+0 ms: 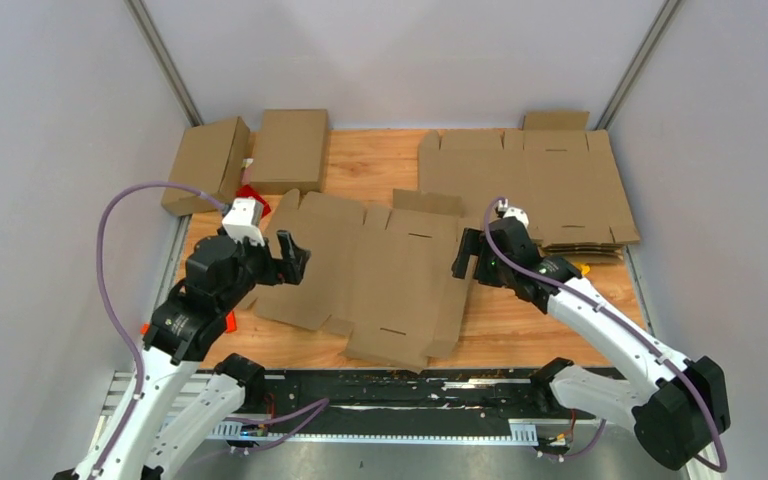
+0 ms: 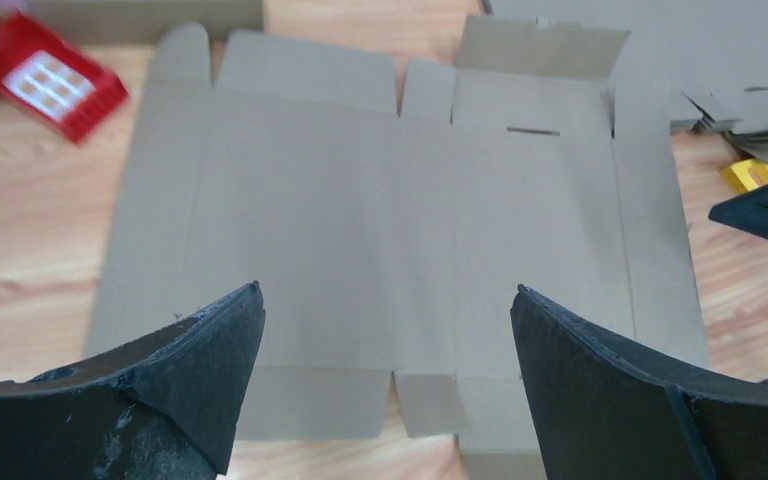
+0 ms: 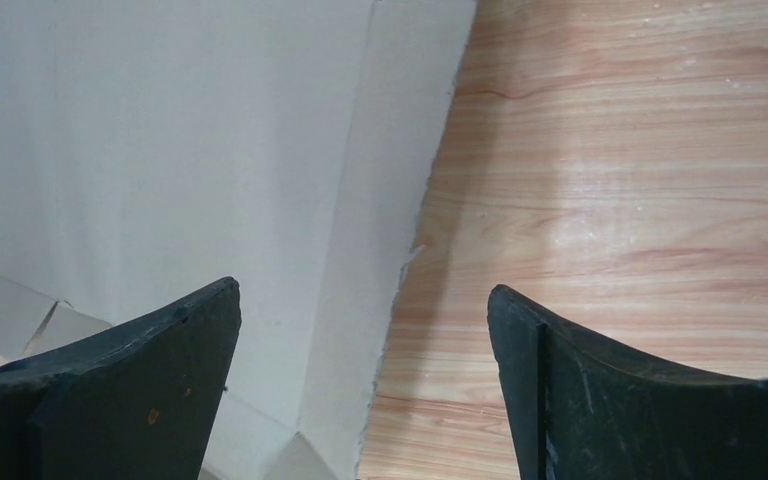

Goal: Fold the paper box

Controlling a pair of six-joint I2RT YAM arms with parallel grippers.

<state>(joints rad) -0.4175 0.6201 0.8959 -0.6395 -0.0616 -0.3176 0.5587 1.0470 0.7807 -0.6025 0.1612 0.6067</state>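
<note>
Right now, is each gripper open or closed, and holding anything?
Left gripper: open, holding nothing, over the flat cardboard sheet.
Right gripper: open, holding nothing, at the sheet's edge.

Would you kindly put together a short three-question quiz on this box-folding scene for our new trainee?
1. True or false: the flat box blank between the arms is already folded into a box.
2. Pick one: the left claw and right claw are A) both shut on the blank, B) both open and holding nothing, C) one open, one shut.
3. Fill in: the stack of spare blanks lies at the far ____ of the robot (left or right).

Key: 1 false; 2 B; 3 right.
</note>
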